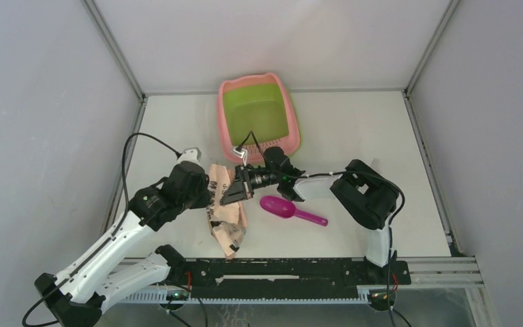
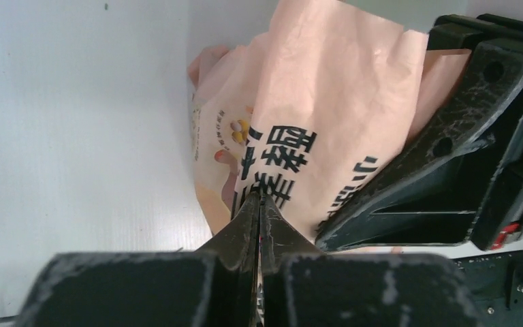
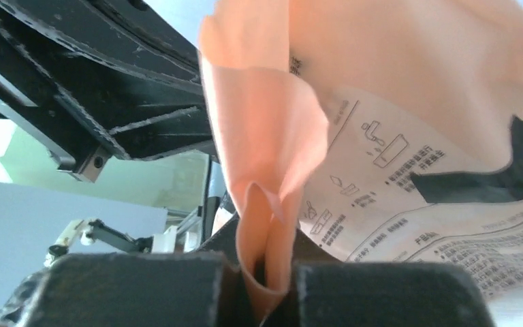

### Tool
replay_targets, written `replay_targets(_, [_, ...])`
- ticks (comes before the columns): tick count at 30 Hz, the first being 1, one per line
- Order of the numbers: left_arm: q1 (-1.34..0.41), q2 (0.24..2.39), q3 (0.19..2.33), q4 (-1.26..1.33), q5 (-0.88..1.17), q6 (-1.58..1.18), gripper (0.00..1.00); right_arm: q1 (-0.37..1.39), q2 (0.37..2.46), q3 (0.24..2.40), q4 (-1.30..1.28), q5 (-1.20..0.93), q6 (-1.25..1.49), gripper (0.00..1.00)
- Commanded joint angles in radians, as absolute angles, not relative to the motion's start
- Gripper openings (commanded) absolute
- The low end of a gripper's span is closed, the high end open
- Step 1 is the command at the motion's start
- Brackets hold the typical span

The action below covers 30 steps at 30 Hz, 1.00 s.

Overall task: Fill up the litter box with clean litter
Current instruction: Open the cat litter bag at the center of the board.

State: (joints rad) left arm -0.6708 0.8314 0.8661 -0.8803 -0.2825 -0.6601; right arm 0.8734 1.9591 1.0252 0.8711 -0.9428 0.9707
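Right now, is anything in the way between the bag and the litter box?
Nothing loose. The left gripper and right gripper pinch the bag just before the litter box; only the right arm crosses that gap. The scoop lies off to the side.

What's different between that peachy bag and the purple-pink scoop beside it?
The bag is pale peach, crumpled and printed with black writing; the scoop is plain bright magenta. Both arms' jaws are shut on the bag, while the scoop lies untouched on the table. Both sit near the litter box.
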Motion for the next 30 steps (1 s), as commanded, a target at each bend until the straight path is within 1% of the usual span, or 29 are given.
replay_targets(1, [-0.656,0.802,0.934,-0.926,-0.327,-0.629,0.02,0.885,1.751,1.131,0.302,-0.848,0.596,0.0])
replay_targets(2, [-0.654,0.795,0.944,-0.935,-0.333,-0.629,0.03,0.897,1.714,1.186,0.107,-0.769,0.524,0.0])
replay_targets(3, [-0.655,0.788,0.955,-0.941,-0.339,-0.63,0.03,0.908,1.686,1.247,-0.046,-0.693,0.417,0.0])
replay_targets(4, [-0.654,0.784,0.964,-0.949,-0.344,-0.632,0.03,0.91,1.669,1.302,-0.157,-0.645,0.371,0.0])
replay_targets(8, [-0.654,0.777,1.004,-0.98,-0.375,-0.64,0.04,0.938,1.662,1.537,-0.465,-0.437,0.181,0.0])
replay_targets(12, [-0.652,0.76,1.024,-0.988,-0.369,-0.648,0.04,1.013,1.758,1.836,-0.736,-0.248,0.016,0.0])
replay_targets(14, [-0.653,0.746,1.024,-0.991,-0.362,-0.654,0.04,1.045,1.821,1.986,-0.846,-0.198,-0.042,0.0])
replay_targets(16, [-0.653,0.73,1.019,-0.992,-0.362,-0.66,0.04,1.061,1.87,2.097,-0.929,-0.199,-0.069,0.0])
replay_targets(19, [-0.652,0.701,1.012,-0.998,-0.357,-0.671,0.04,1.08,1.901,2.186,-1.008,-0.205,-0.095,0.0])
replay_targets(27, [-0.654,0.636,1.023,-1.017,-0.294,-0.695,0.04,1.09,1.908,2.233,-1.078,-0.265,-0.085,0.0])
replay_targets(30, [-0.654,0.626,1.027,-1.034,-0.306,-0.701,0.04,1.104,1.891,2.219,-1.081,-0.269,-0.081,0.0])
